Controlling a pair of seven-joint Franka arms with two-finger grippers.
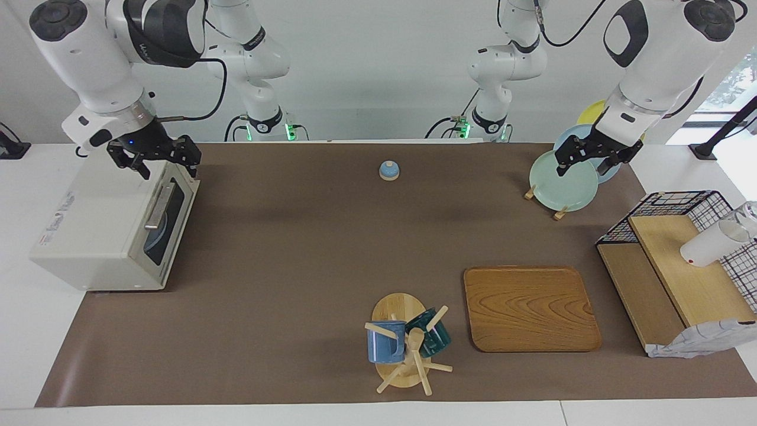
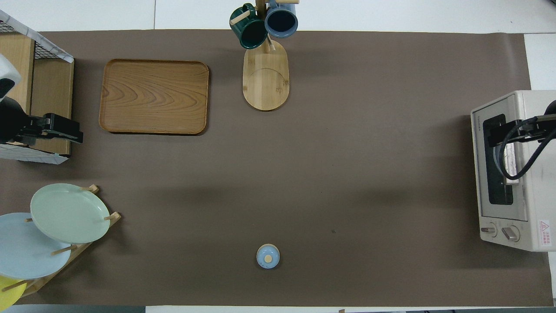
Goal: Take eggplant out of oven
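Oven (image 1: 100, 236) door is shut, so you won't spot the eggplant anywhere; through the dark glass you can only make out something bluish and round, can't tell what. It sits at the right arm's end of the table, its door with the metal bar handle (image 1: 159, 205) facing the middle of the brown mat (image 1: 307, 248).

Your right gripper (image 1: 155, 158) is hanging over the oven's top edge, right above the handle end farthest from the robots. Fingers look spread apart with nothing between them, and from the facing view they seem just clear of the door, though you can't be sure they aren't touching.

Your left gripper (image 1: 594, 157) is up over the wire-and-wood shelf at the left arm's end, beside the rack with the pale green plate (image 1: 562, 183); its fingers are parted too and empty. That arm's just waiting.

Other stuff you've got on the mat: a small blue bell (image 1: 389, 170) near the robots in the middle, a wooden tray (image 1: 529, 307) farther out, and a mug tree (image 1: 408, 349) beside the tray with a blue mug (image 1: 385, 342) and a dark green mug (image 1: 434, 334) hanging on it. The wire-and-wood shelf (image 1: 674, 278) stands on the mat's edge at the left arm's end.
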